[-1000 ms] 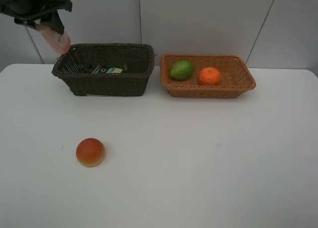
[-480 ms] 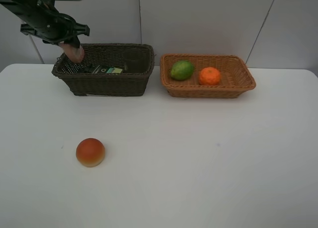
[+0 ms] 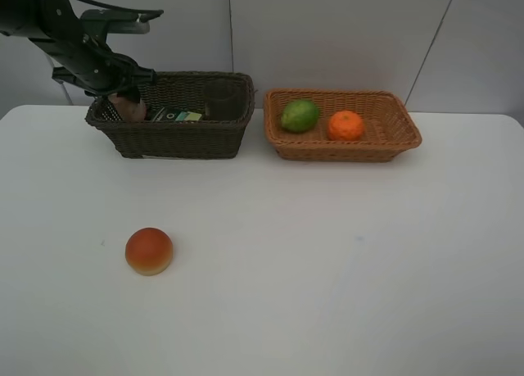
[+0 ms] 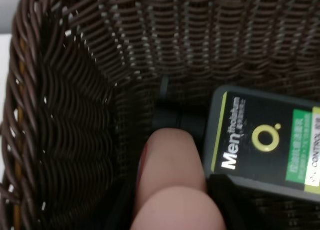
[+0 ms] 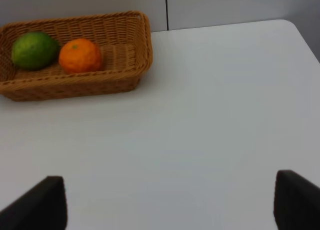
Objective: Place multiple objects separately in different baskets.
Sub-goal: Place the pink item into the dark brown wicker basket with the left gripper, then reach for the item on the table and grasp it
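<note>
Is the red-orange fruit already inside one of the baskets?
No, the red-orange fruit sits on the bare white table, well in front of the dark basket.

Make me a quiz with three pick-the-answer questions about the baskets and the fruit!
1. Where is the red-orange round fruit?
A. In the dark brown basket
B. On the white table
C. In the light tan basket

2. How many fruits lie in the light tan basket?
A. Two
B. Four
C. None

3. What is the left gripper doing?
A. Resting on the table
B. Gripping the lime
C. Holding the pink bottle inside the dark brown basket

Answers:
1. B, it sits alone on the white table, well in front of both baskets.
2. A, only the green lime and the orange tangerine are there.
3. C, the pink bottle is down inside the dark brown basket, beside the dark bottle.
</note>
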`<state>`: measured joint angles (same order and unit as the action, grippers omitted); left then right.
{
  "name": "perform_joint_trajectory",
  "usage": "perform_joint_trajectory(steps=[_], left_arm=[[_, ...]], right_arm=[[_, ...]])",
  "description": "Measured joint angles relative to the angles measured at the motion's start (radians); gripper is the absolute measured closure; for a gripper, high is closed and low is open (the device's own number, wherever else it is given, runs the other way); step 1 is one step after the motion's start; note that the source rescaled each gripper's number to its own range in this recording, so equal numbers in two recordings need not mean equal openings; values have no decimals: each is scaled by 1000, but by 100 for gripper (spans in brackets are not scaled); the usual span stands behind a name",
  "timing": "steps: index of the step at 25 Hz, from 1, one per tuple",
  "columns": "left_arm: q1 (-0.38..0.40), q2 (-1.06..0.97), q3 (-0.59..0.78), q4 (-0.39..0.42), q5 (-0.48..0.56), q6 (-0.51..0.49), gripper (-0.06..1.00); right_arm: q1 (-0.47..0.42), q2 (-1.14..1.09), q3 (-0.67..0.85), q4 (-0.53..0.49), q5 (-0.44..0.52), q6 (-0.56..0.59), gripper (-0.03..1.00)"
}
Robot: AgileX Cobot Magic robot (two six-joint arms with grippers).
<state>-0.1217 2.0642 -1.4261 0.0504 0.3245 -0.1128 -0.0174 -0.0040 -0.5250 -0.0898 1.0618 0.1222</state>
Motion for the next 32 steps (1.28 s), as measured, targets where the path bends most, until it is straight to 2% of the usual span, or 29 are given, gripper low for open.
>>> perform_joint_trajectory(steps=[9, 10, 13, 14, 16, 24, 32], left_arm=[[0, 11, 0, 0, 29, 0, 49], [0, 11, 0, 0, 33, 0, 42], [0, 10, -1, 0, 37, 0, 10], [0, 10, -1, 0, 40, 0, 3], [0, 8, -1, 0, 52, 0, -3], [0, -54, -1, 0, 84, 0, -5], [0, -149, -1, 0, 247, 0, -5]], right_arm=[[0, 0, 0, 0, 0, 0, 30], [0, 0, 0, 0, 0, 0, 30], [0, 0, 0, 0, 0, 0, 30], [0, 0, 0, 0, 0, 0, 30], [0, 0, 0, 0, 0, 0, 30], [0, 0, 0, 0, 0, 0, 30], [0, 0, 0, 0, 0, 0, 30]])
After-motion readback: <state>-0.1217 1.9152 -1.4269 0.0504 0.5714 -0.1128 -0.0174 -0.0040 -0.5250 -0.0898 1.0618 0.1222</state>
